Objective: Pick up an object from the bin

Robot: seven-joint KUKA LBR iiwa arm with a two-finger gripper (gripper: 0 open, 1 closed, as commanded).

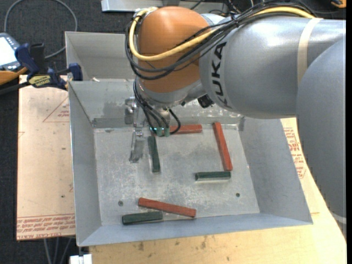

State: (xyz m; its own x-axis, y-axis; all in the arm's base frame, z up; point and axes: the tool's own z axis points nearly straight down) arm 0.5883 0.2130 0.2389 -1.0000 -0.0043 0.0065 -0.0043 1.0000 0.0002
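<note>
The claw [142, 150] hangs low over the upper-left part of the bin [82, 164] floor. Whether it is spread or pressed together I cannot tell, since the orange-covered wrist hides its top. Just to its right lies a dark green bar [154, 157], running away from the camera; this is the thing nearest to it, and nothing shows as pinched.

If that bar is the pick, I would centre the claw across its narrow width, go down squarely to the floor, then close and lift straight up. The bar looks thin and flat, so a skewed grip would likely tip or flick it.

Nearest the camera, a green stick [142, 218] and a red stick [166, 207] lie touching by the front wall, awkward to get beside. Farther in, a short green stick [213, 175] meets the foot of a long red stick [223, 146]; both are well apart from the claw. Farther still, a red bar [188, 129] lies crosswise near the dark green bar's far end, partly under the wrist. The left wall is near. The floor in the middle is bare, giving room to draw the bar towards the centre.
</note>
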